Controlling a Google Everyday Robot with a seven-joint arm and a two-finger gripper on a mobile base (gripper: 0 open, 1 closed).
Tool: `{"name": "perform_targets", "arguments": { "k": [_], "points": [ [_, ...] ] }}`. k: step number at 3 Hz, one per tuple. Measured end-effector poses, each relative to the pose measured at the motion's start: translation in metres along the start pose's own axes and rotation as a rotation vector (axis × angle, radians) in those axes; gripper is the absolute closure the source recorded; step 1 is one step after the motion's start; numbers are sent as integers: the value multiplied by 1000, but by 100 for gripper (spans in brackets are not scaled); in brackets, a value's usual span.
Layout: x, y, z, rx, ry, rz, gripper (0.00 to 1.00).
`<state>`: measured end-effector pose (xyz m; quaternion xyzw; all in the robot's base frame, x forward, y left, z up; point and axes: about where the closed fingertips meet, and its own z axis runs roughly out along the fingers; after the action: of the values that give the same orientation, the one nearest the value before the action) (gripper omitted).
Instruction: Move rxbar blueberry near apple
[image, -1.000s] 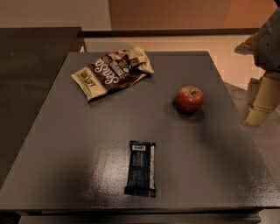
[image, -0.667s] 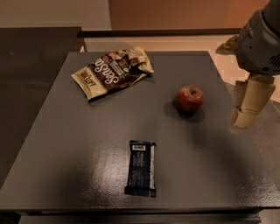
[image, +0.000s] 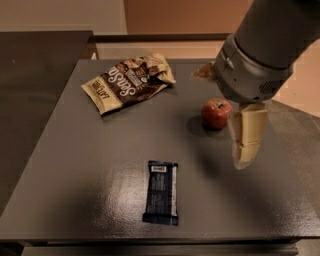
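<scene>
My claw hangs over the right side of the grey table, just beside the apple, with its pale tip pointing down. It is open. My arm runs off the top edge and hides part of a tan scrap I cannot make out. The rxbar blueberry lies flat near the front edge, well apart from the apple. A crinkled snack bag sits at the back left.

One high view, looking down across table, hand at right
</scene>
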<state>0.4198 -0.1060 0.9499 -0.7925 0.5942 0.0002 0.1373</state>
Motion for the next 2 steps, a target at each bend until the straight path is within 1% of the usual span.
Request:
{"name": "perform_targets", "arguments": {
  "k": [1, 2],
  "points": [
    [-36, 10, 24, -64, -26, -212, 0],
    [-61, 23, 45, -106, -42, -396, 0]
  ]
}}
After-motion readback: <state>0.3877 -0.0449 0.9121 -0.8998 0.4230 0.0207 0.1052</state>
